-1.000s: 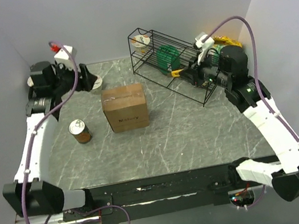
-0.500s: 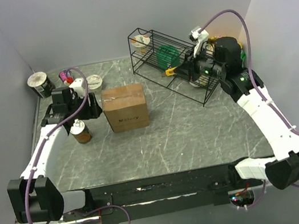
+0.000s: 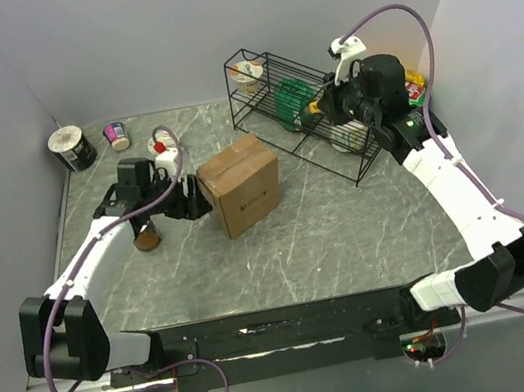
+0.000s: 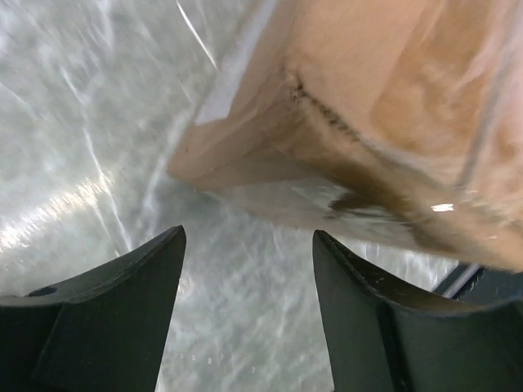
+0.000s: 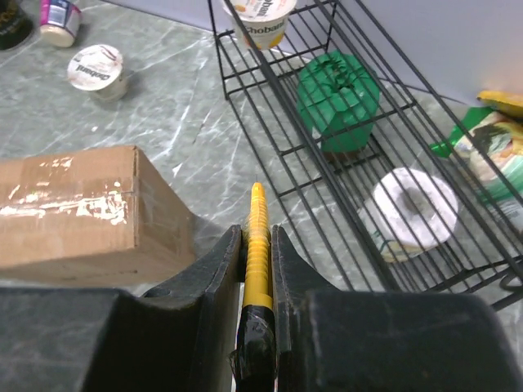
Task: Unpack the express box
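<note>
Since a second ago my left arm has swung in from the back corner, the express box (image 3: 245,184) has turned askew and slid toward the wire rack (image 3: 232,100), and my right gripper has stayed at about the same height. My left gripper (image 4: 249,245) stands wide with nothing between its fingers, the box's lower edge just ahead. My right gripper (image 5: 257,233) is pinched narrow on a slim yellow tool (image 5: 258,208), up by the rack and well apart from the box. The box sits loose mid-table, so another nudge could spin it away. The tool might twist in so thin a pinch. My left forearm hangs over the can (image 3: 148,239) and could topple it.
</note>
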Controlling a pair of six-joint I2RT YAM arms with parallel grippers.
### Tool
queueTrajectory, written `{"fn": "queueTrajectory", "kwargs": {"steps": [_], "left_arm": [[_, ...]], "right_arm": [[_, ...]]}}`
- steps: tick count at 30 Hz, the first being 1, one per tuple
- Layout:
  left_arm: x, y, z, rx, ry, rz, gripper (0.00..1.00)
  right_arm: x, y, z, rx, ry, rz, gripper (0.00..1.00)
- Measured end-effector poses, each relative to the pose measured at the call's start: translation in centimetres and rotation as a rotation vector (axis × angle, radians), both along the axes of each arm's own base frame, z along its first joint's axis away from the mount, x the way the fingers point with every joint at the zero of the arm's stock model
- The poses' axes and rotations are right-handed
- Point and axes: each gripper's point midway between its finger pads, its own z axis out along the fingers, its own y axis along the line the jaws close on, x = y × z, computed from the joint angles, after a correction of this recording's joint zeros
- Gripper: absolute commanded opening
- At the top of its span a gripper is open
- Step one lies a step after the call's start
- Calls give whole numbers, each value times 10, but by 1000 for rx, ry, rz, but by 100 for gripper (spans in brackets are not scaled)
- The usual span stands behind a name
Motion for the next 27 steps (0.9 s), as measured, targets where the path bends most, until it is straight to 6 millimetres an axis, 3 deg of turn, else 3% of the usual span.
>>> {"fn": "queueTrajectory", "kwargs": {"steps": [4, 9, 11, 14, 18, 20, 22, 24, 27], "left_arm": [[-16, 7, -12, 73, 37, -81, 76], [-32, 55, -8, 192, 31, -160, 84], [-37, 65, 6, 222, 9, -187, 90], [-23, 61, 52, 214, -96, -209, 95], [29, 41, 151, 109, -328, -146, 97], [54, 27, 186, 61, -412, -124, 99], [72, 7, 198, 36, -439, -137, 96], [88, -24, 193, 3, -417, -178, 97], [107, -66, 159, -26, -319, -228, 97]], "right_arm": [[-3, 11, -2, -12, -4, 90, 0], [-21, 41, 2, 11, 1, 315, 0], [-22, 49, 8, 21, 17, 365, 0], [-12, 57, 22, 30, 1, 397, 0], [-5, 62, 16, 34, 21, 419, 0], [-3, 64, 11, 35, 36, 427, 0], [-2, 65, 7, 37, 47, 430, 0], [-2, 65, 6, 40, 51, 430, 0], [-2, 65, 7, 43, 51, 428, 0]]}}
